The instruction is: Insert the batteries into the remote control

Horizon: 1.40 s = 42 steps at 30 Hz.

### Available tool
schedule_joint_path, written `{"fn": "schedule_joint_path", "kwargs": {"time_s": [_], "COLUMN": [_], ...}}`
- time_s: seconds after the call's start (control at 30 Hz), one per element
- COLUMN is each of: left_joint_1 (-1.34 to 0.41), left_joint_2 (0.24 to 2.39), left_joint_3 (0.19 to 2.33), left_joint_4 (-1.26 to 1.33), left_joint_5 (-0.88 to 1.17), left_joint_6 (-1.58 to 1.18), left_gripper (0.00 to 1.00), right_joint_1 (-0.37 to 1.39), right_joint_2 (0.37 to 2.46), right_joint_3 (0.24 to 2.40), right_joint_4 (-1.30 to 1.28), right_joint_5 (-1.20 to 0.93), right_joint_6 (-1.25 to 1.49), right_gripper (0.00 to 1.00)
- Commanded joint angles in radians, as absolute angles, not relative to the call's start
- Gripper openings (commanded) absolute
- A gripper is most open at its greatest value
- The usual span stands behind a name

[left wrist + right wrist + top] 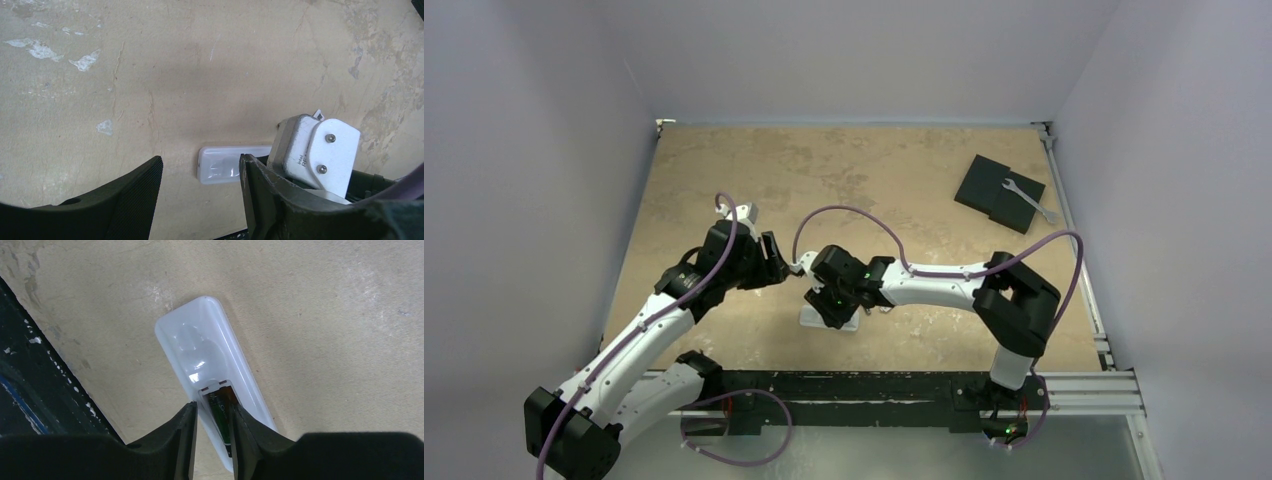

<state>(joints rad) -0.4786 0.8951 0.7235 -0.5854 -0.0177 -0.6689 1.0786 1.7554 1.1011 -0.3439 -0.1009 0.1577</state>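
Dark fingers of the right claw fill the bottom of its wrist view. They are set narrow on either side of a battery that lies lengthwise in the open compartment of the remote control. Whether they pinch it or merely flank it I cannot tell.

Judging from this, the task is about midway. One cell looks seated or nearly so, the second seems to lie on the desk just right of the remote, and the compartment has no cover on it.

The remote lies face down on the desk, near its front edge, between the two arms. Its back is glossy white plastic, rounded at the end, with a shallow moulded hollow. The battery is a slim, dark green cylinder. The left claw hovers just beside, jaws wide and empty.
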Motion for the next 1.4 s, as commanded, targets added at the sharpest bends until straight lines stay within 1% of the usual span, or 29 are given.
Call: {"fn": "schedule_joint_path", "kwargs": {"time_s": [0.0, 0.13, 0.27, 0.37, 0.6, 0.7, 1.1, 1.37], "left_joint_1": [-0.474, -0.474, -0.474, -0.474, -0.474, -0.474, -0.474, -0.474], "left_joint_2": [0.892, 0.892, 0.891, 0.891, 0.891, 0.893, 0.907, 0.924], "left_joint_3": [0.727, 0.726, 0.724, 0.724, 0.724, 0.722, 0.712, 0.67], "left_joint_4": [-0.559, -0.558, -0.557, -0.557, -0.556, -0.553, -0.539, -0.494], "left_joint_5": [-0.014, -0.014, -0.015, -0.015, -0.015, -0.013, -0.005, 0.062], "left_joint_6": [-0.664, -0.665, -0.666, -0.667, -0.666, -0.666, -0.67, -0.694], "left_gripper": [0.58, 0.58, 0.58, 0.58, 0.58, 0.58, 0.58, 0.58], "right_joint_1": [1.074, 1.075, 1.074, 1.075, 1.074, 1.075, 1.075, 1.074], "right_joint_2": [1.769, 1.764, 1.763, 1.761, 1.744, 1.726, 1.619, 1.52], "right_joint_3": [1.141, 1.141, 1.14, 1.137, 1.138, 1.14, 1.12, 1.067], "right_joint_4": [-0.351, -0.352, -0.353, -0.352, -0.347, -0.344, -0.36, -0.377], "right_joint_5": [-0.124, -0.127, -0.131, -0.133, -0.123, -0.119, -0.044, -0.003], "right_joint_6": [0.135, 0.126, 0.123, 0.123, 0.135, 0.142, 0.209, 0.282], "right_gripper": [0.36, 0.34, 0.29, 0.28, 0.38, 0.4, 0.45, 0.46]}}
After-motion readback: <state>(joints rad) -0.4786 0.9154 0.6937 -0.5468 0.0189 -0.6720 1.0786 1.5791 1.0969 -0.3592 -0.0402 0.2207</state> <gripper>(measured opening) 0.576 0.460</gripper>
